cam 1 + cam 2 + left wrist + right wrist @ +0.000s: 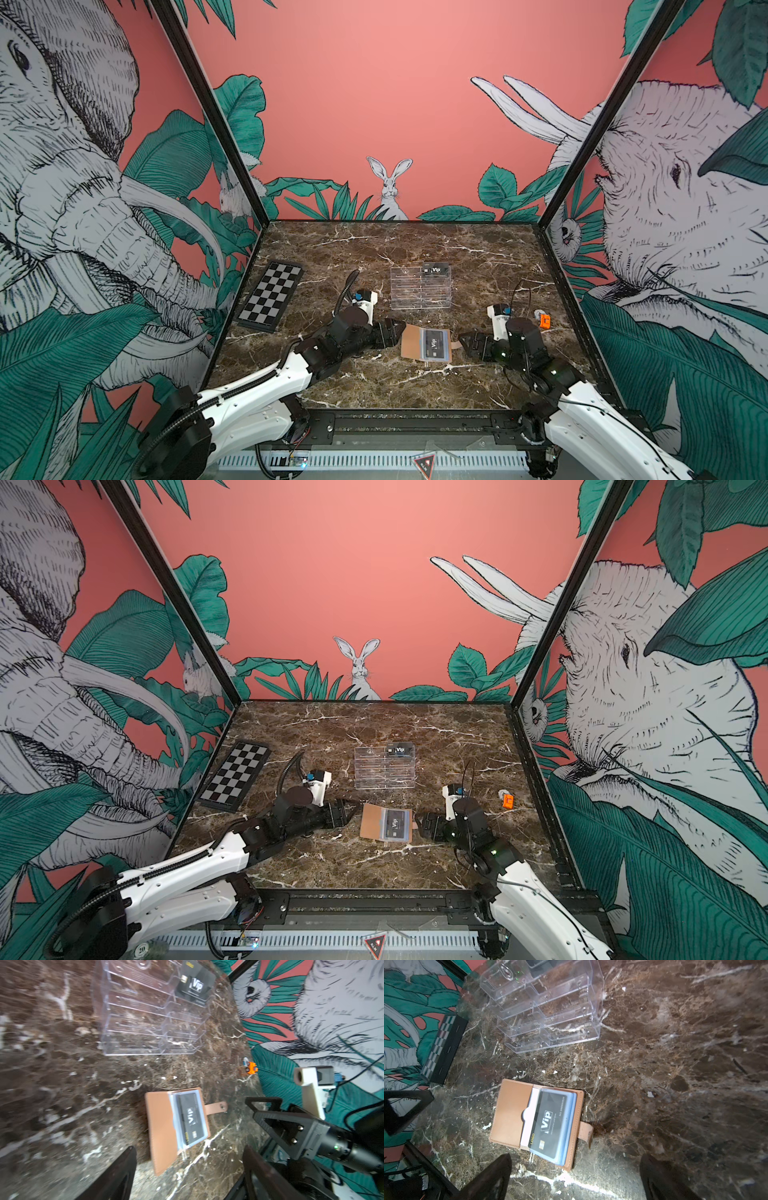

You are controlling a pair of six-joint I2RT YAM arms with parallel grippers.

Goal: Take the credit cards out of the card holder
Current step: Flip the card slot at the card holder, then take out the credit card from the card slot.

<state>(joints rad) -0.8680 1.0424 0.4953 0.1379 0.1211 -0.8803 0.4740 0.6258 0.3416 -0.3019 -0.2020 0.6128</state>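
Note:
The tan card holder point(413, 340) point(372, 820) lies opened flat on the marble table, its snap tab point(216, 1108) pointing towards the right arm. A black credit card point(435, 344) point(190, 1118) point(550, 1124) with white "Vip" lettering sits in its top clear sleeve. A second such card point(435, 270) point(195, 985) stands in the acrylic stand. My left gripper point(395, 332) point(189, 1148) is open just left of the holder, apart from it. At the tab side my right gripper point(465, 340) point(576, 1157) is open too. Neither holds anything.
A clear acrylic tiered stand point(419, 291) point(550, 1007) stands behind the holder. A black-and-white chequered board point(270, 297) lies at the left wall. A small orange toy point(544, 320) point(251, 1068) sits near the right wall.

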